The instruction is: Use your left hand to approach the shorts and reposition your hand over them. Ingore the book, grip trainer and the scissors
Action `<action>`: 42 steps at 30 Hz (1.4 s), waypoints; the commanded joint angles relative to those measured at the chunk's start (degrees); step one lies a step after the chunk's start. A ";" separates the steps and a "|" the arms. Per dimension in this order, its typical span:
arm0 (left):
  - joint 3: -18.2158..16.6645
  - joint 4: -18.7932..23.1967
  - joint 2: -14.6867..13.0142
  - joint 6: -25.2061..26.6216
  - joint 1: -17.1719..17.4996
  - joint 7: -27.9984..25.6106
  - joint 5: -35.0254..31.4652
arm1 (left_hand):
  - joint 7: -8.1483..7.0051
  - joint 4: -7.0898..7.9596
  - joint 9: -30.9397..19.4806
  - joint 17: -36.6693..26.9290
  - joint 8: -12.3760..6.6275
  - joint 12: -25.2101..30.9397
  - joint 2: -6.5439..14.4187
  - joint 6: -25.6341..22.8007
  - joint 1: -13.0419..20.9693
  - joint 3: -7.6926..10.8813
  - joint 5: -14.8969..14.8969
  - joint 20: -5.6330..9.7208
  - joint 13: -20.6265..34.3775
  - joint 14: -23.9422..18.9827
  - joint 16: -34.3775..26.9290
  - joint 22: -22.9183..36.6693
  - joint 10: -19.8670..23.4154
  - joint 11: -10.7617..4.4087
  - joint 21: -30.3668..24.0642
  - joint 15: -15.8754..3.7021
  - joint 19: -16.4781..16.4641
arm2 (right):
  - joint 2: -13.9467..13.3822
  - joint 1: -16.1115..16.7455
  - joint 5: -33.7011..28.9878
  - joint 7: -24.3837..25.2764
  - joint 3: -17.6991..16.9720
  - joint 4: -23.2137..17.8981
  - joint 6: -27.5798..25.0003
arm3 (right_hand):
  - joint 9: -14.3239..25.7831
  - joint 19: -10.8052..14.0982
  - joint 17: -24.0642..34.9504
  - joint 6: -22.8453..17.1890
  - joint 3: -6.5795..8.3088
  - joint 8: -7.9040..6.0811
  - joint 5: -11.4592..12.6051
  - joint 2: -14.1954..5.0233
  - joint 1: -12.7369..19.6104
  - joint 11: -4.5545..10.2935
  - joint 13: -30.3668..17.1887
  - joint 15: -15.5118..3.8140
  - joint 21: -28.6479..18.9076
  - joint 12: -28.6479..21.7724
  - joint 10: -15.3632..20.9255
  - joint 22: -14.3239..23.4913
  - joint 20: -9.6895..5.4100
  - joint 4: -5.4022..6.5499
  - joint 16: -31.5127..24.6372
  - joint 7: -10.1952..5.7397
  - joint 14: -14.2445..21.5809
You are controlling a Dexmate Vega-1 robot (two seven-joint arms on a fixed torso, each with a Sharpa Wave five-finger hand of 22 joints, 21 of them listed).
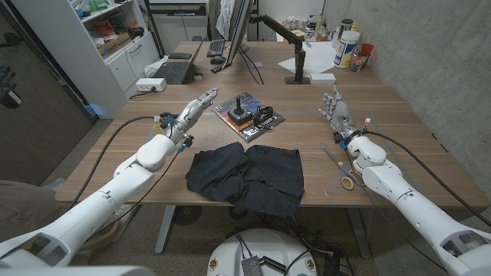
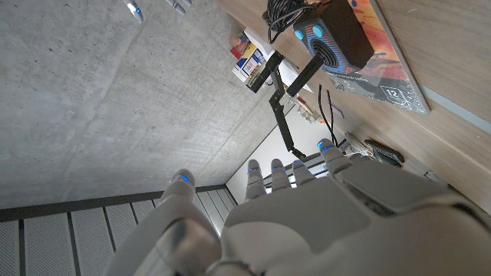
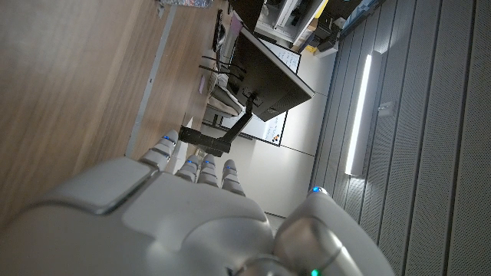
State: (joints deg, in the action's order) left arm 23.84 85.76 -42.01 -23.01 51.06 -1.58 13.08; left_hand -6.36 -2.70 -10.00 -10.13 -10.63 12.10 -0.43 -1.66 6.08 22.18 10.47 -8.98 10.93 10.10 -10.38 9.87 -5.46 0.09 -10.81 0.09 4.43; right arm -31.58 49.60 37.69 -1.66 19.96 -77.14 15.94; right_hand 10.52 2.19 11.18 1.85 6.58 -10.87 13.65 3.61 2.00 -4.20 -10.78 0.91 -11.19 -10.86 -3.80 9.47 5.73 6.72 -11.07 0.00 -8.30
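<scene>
- The left hand [image 1: 193,113] holds nothing; its fingers [image 1: 209,97] are stretched out, close side by side, above the table [image 1: 399,115]. In the left wrist view the same fingers [image 2: 280,175] reach forward with only small gaps and the thumb stands apart.
- Just ahead of these fingertips lies the book [image 1: 248,116] with the black grip trainer [image 1: 239,112] on top; both must be ignored.
- The shorts [image 1: 247,176] are dark and crumpled. They lie behind the fingertips, toward the near table edge, beside the left forearm and apart from the hand.
- My judgement: the approach is not yet finished. The hand is not over the shorts; it has to come back and inward until it is above the cloth.
- The right hand [image 1: 336,113] is far from the left fingers, with its fingers upright and slightly apart, and it holds nothing. The scissors [image 1: 340,169] lie beside the right forearm.
</scene>
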 commanded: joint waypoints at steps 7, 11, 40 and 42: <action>0.50 0.40 -1.70 -4.78 -1.28 0.28 -6.34 | -0.23 -0.52 -0.31 -0.10 -0.72 0.58 0.13 -1.15 0.91 0.22 0.11 0.31 0.20 0.18 -0.17 0.13 0.97 -0.69 -0.33 -0.54 -0.48 | -0.15 0.29 -0.53 0.97 -0.07 -0.73 -0.11 | 0.24 -0.28 0.20 0.40 -0.03 -0.28 0.08 -0.31 0.44 -0.66 -0.12 0.14 0.34 -0.52 -0.07 0.23 0.32 -0.08 -0.16 0.19 -0.40; 0.48 0.04 -1.54 -6.11 -1.41 0.08 -7.32 | -0.37 -0.66 -0.31 -0.10 -0.78 0.69 0.15 -1.53 1.01 0.24 0.11 0.33 0.20 -0.27 -0.34 0.13 1.30 -0.77 -0.48 -0.86 -0.94 | -0.24 0.40 -0.36 1.31 -0.24 -0.95 -0.47 | 0.24 -0.27 0.20 0.37 -0.06 -0.29 0.08 -0.35 0.44 -0.65 -0.12 0.15 0.34 -0.50 -0.12 0.23 0.30 -0.08 -0.14 0.16 -0.47; 1.82 -0.58 -2.23 -11.74 -4.42 -1.32 -19.63 | -0.65 -1.34 -0.33 -0.08 -1.01 1.13 0.20 -3.53 1.42 0.34 0.08 0.28 0.21 -1.70 -0.60 0.13 2.95 -1.20 -0.64 -1.20 -2.11 | -0.43 0.79 -0.43 1.51 -0.68 -0.51 0.23 | 0.24 -0.29 0.17 0.25 -0.32 -0.31 0.03 -0.34 0.49 -0.66 -0.12 0.25 0.39 -0.44 -0.32 0.23 0.42 -0.20 -0.19 0.13 -0.51; 1.82 -0.65 -2.21 -11.84 -4.45 -1.30 -19.66 | -0.65 -1.39 -0.33 -0.08 -0.99 1.15 0.20 -3.57 1.44 0.34 0.07 0.33 0.21 -1.73 -0.59 0.13 3.03 -1.37 -0.67 -1.15 -2.23 | -0.43 0.79 -0.43 1.52 -0.68 -0.52 0.22 | 0.24 -0.30 0.17 0.24 -0.34 -0.31 0.02 -0.33 0.49 -0.66 -0.12 0.23 0.40 -0.43 -0.34 0.23 0.46 -0.20 -0.19 0.14 -0.54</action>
State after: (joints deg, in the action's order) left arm 25.18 85.48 -43.97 -33.37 47.54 -3.03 -3.82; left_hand -6.96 -3.88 -10.00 -10.15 -11.47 12.98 -0.22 -4.73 6.76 22.43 10.47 -8.51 11.07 8.64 -10.63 9.88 -2.68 -1.02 -11.25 -1.33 2.87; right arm -32.02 50.42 37.26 -0.17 19.29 -77.87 16.21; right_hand 10.52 2.20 11.19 1.85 6.34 -10.87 13.65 3.30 2.31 -4.41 -10.78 1.12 -10.75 -10.86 -4.03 9.47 5.73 6.48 -11.07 0.01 -8.51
